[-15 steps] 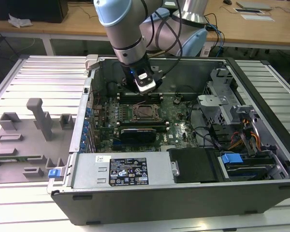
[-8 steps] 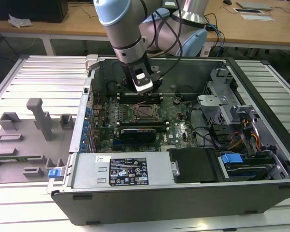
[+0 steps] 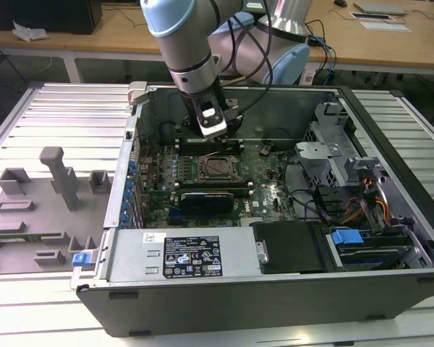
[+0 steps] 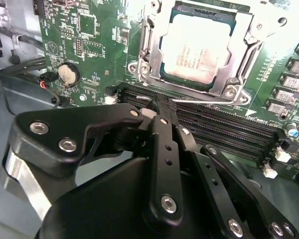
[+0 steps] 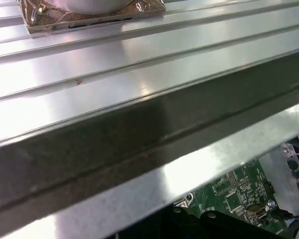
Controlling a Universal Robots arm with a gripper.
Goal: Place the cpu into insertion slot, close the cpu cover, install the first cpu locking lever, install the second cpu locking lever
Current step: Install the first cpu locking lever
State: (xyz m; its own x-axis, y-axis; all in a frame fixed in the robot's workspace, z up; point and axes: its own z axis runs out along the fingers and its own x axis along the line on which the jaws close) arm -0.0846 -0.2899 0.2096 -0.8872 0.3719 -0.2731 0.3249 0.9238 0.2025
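The cpu [image 4: 197, 47], a pale silvery square, lies in the insertion slot [image 3: 217, 168] on the green motherboard [image 4: 89, 45]. The cpu cover [image 4: 239, 55], a grey metal frame, lies flat over the chip's edges. A thin wire locking lever [image 4: 209, 103] runs along the socket's side nearest the memory slots [image 4: 224, 132]. My gripper [image 4: 154, 105] is shut, its black tips at the end of that lever; I cannot tell whether they pinch it. In the exterior view the gripper [image 3: 215, 137] hangs just above the far side of the socket.
The open computer case [image 3: 202, 303] lies on a slatted metal table [image 3: 65, 116]. A black graphics card [image 3: 206, 196] sits just in front of the socket. Drive cage and cables [image 3: 347, 188] fill the exterior view's right. Grey fixtures [image 3: 58, 173] stand on the left. The case wall [image 5: 139, 134] is close to the wrist.
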